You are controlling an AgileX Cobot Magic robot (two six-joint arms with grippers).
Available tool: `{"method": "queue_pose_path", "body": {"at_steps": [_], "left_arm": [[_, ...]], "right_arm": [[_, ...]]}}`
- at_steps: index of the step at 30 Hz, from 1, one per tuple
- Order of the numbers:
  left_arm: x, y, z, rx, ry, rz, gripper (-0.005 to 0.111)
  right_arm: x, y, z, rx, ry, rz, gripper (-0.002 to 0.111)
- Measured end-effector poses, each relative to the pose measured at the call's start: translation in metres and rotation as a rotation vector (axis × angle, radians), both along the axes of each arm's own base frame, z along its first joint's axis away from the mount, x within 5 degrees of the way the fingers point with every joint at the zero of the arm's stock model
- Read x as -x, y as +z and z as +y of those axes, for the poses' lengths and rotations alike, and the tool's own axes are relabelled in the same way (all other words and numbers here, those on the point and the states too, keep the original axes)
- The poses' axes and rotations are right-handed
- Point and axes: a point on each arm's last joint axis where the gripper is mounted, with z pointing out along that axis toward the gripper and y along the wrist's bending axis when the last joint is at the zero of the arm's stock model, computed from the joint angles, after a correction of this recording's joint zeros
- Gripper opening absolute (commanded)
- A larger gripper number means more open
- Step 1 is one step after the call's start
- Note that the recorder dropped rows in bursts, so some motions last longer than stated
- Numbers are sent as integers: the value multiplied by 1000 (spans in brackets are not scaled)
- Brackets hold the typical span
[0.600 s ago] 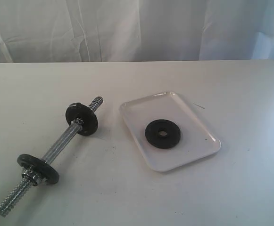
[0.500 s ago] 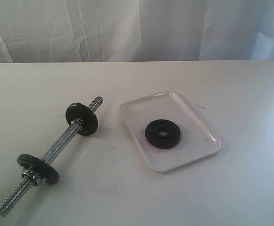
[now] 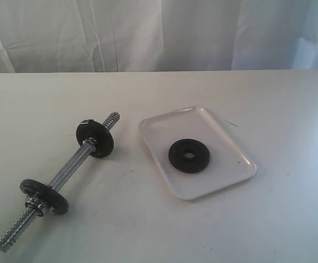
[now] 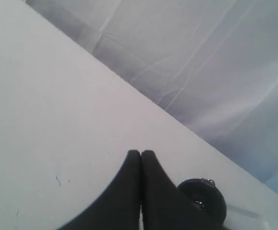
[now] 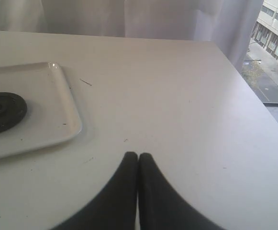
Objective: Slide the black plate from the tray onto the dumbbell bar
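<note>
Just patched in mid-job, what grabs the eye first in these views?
The black plate lies flat in the white tray, right of centre. Left of it the chrome dumbbell bar lies diagonally, carrying a far disc and a near disc. The left gripper and right gripper have jaws shut, empty.

Black plate [image 3: 189, 156] in tray [image 3: 224, 139]; dumbbell bar [image 3: 65, 175] left of tray.

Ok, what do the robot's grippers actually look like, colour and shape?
Only the finger ends show, in the wrist views. The left gripper and the right gripper look alike: two matte black fingers, smooth, broad at the base and curving to narrow rounded tips. No cables or markings are visible; the exterior view shows neither arm.
</note>
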Motion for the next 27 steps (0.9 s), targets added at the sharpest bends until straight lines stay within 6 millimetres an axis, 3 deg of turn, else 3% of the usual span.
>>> {"method": "queue_pose_path", "body": {"at_steps": [3, 6, 9, 11, 14, 16, 23, 25, 27], "left_arm": [[-1, 59, -1, -215, -28, -7, 0], [-15, 97, -2, -373, -80, 73, 0], [-55, 129, -4, -528, -249, 293, 0], [-87, 146, -10, -538, -400, 376, 0], [-121, 151, -13, -533, -533, 441, 1], [-144, 148, -14, -521, -606, 492, 8], [-201, 127, -19, -441, -847, 637, 78], [-214, 120, -22, -407, -917, 640, 86], [-225, 111, -25, -372, -993, 642, 86]], "right_arm": [[0, 0, 0, 0, 0, 0, 0], [0, 0, 0, 0, 0, 0, 0], [0, 0, 0, 0, 0, 0, 0], [0, 0, 0, 0, 0, 0, 0], [0, 0, 0, 0, 0, 0, 0], [0, 0, 0, 0, 0, 0, 0], [0, 0, 0, 0, 0, 0, 0], [0, 0, 0, 0, 0, 0, 0], [0, 0, 0, 0, 0, 0, 0]]}}
